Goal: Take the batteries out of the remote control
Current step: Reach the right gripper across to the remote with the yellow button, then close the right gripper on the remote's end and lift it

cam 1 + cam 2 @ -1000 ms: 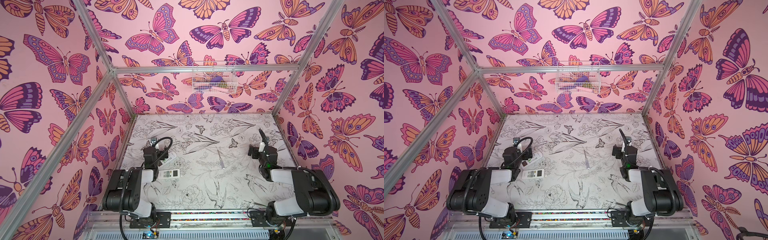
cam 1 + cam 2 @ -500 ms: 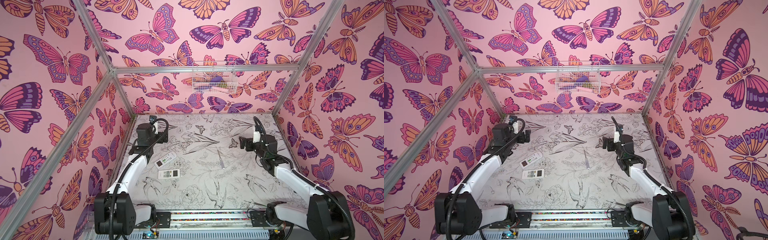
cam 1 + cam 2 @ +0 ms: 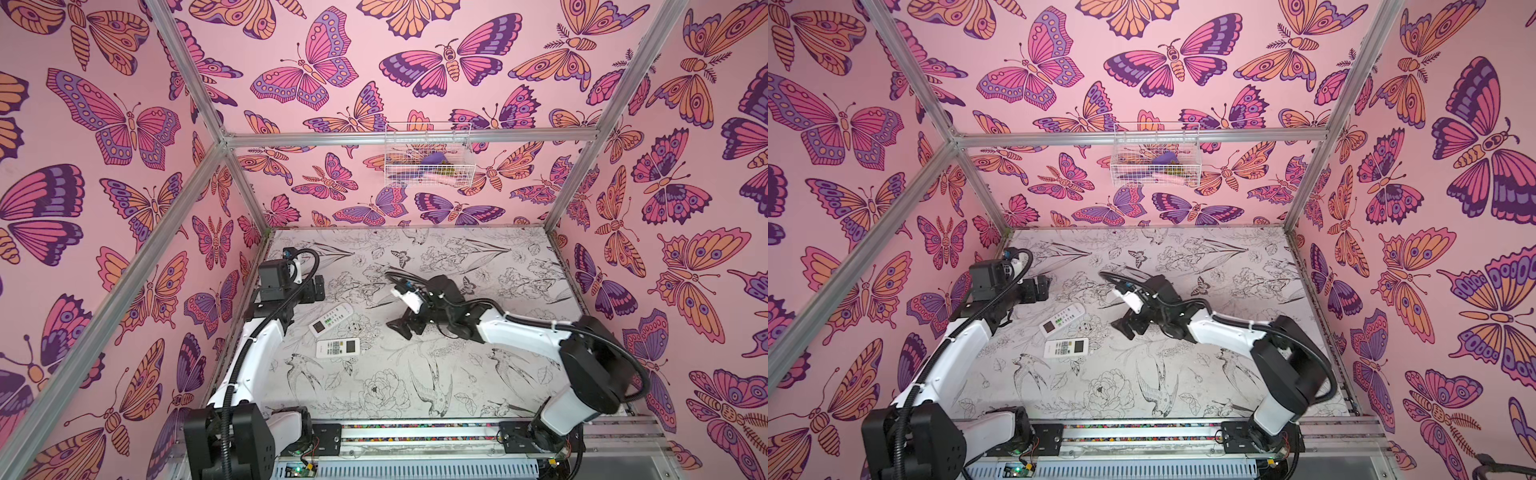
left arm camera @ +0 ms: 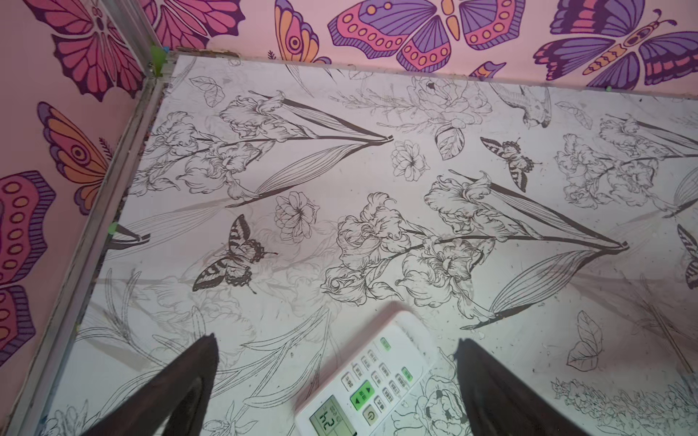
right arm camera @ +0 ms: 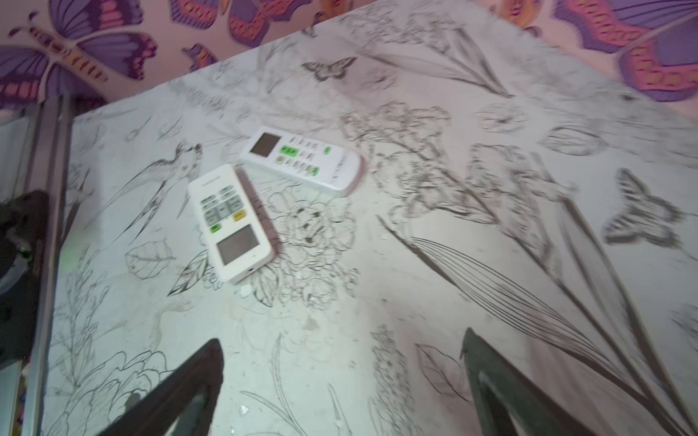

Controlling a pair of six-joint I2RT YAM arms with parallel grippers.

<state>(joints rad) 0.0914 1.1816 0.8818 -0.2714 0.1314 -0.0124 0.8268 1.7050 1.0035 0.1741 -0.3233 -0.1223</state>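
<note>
Okay, going left to right. Left gripper (image 3: 318,289) hangs over the far-left part of the surface (image 3: 457,374), touching nothing. The left wrist view shows its jaws spread wide and empty, with the rounded end of the angled remote (image 3: 331,319) lying on the surface below and between them. It is probably placed there to come down on that end.

Next, the two white remotes. The angled remote sits just behind the near remote (image 3: 338,347), corners nearly touching (the right wrist view cannot settle whether they actually touch). Both lie buttons and screen up, so the battery doors must be on the underside.

Batteries: none visible in any view. My read is that they are inside the remotes, covers on, nothing unloaded yet. A remote would need flipping before any cover comes off, which likely explains the arms flanking the pair, one on either side.

Right of the remotes, the right gripper (image 3: 400,328) hovers near the middle of the surface, tilted down toward them and well short of contact. Per the right wrist view, its jaws are wide open and hold nothing.

Risk, as a guess: thin, smooth remote bodies on a flat surface are hard to get fingers under, and nudging one could shove it into its neighbour.
</note>
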